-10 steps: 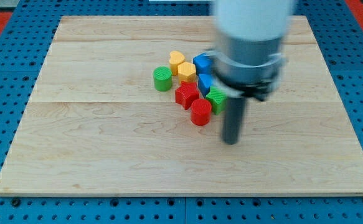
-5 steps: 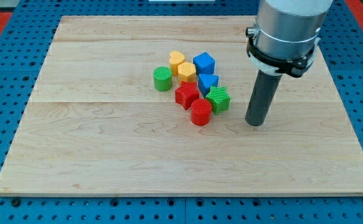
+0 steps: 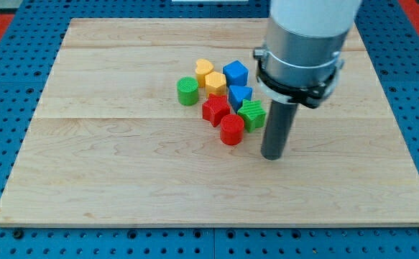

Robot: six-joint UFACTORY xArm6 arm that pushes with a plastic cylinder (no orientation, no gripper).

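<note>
- So my tip [image 3: 272,155] sits on the wooden board [image 3: 123,180], to the view's right and a bit below the red cylinder [image 3: 231,130], close but apart.
- No jaws on this rig, just the bare rod.
- Green ridged block [image 3: 252,114] sits just up-right of the red cylinder, nearly touching the rod's side.
- Red star-ish block [image 3: 215,111] is up-left of it.
- Two blue blocks [image 3: 236,73] [image 3: 239,95] and two yellow ones [image 3: 204,68] [image 3: 216,83] sit above.
- Green cylinder [image 3: 187,91] is farthest left.
</note>
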